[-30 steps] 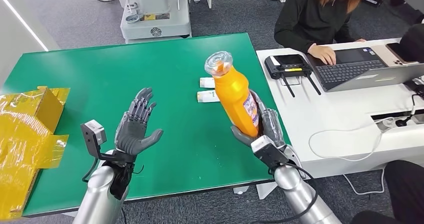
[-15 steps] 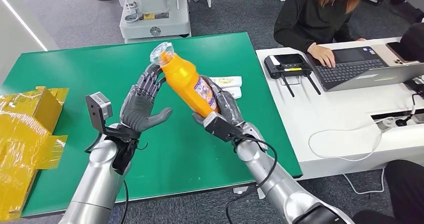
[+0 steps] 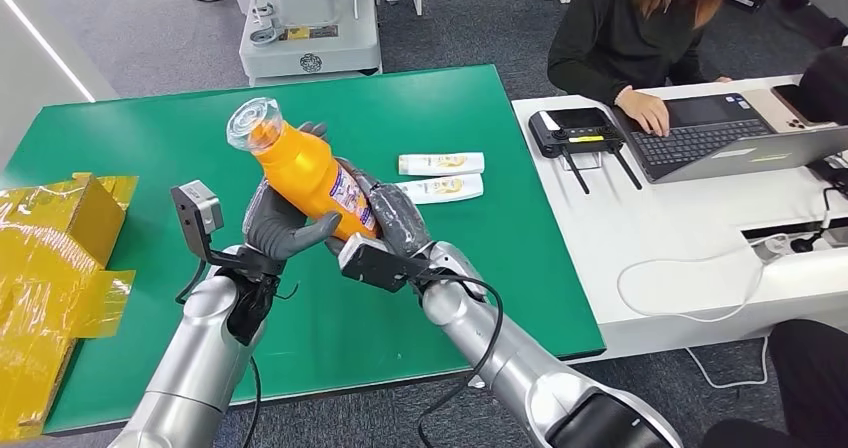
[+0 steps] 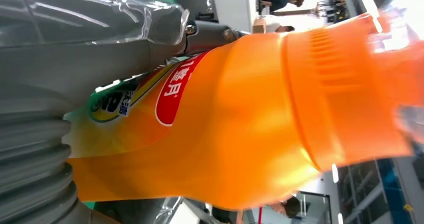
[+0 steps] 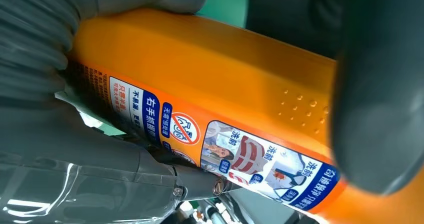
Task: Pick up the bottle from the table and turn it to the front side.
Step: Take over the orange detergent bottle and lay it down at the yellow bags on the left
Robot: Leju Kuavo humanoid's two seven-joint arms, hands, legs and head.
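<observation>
An orange bottle (image 3: 305, 173) with a clear cap (image 3: 252, 124) is held tilted above the green table (image 3: 150, 158), cap toward the far left. My right hand (image 3: 392, 224) grips its lower body around the label. My left hand (image 3: 272, 230) is against the bottle's middle, fingers behind it and thumb (image 3: 312, 232) under its front. In the left wrist view the bottle (image 4: 240, 124) lies right against the grey ribbed cover (image 4: 35, 149). The right wrist view has the bottle's label side (image 5: 210, 84) wrapped by my right hand (image 5: 50, 59), with a dark finger (image 5: 380, 84) across it.
Two white tubes (image 3: 440, 163) (image 3: 447, 188) lie on the table just right of my hands. Yellow packaging (image 3: 60, 248) sits at the left edge. On the right, a person (image 3: 630, 38) types on a laptop (image 3: 720, 138) at a white desk, beside a black controller (image 3: 575, 128).
My right hand has carried the bottle leftward and tilted it further over. The bottle now lies in my left hand, which was open and apart from it before.
</observation>
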